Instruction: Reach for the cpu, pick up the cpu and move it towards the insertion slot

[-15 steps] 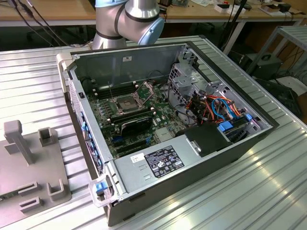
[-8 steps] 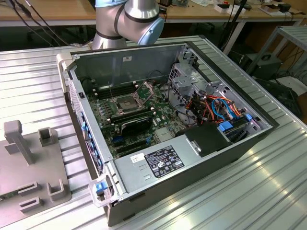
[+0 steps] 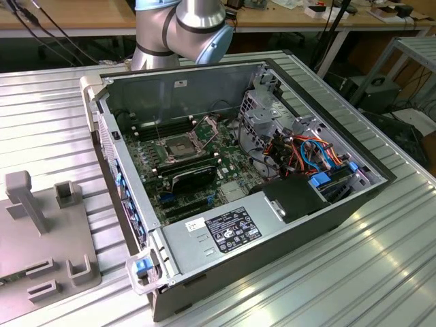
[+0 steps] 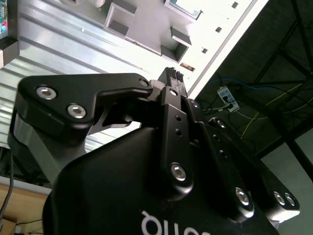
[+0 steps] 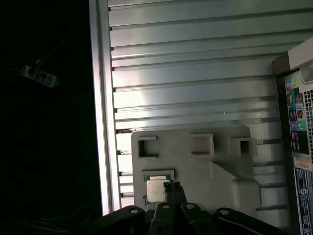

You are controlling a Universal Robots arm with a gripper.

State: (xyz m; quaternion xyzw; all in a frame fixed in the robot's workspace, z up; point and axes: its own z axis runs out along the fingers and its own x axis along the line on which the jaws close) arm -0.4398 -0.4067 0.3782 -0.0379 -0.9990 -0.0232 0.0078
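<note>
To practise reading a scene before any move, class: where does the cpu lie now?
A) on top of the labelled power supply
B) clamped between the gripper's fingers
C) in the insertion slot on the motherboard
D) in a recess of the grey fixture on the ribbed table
D: in the first wrist view the cpu lies flat in a recess of the grey fixture, while the shut gripper holds nothing.

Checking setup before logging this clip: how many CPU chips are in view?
1. The cpu lies on the grey fixture plate, by the hand in the first wrist view. The insertion slot in the exterior view has a dark centre; more could be hidden inside the case.
</note>
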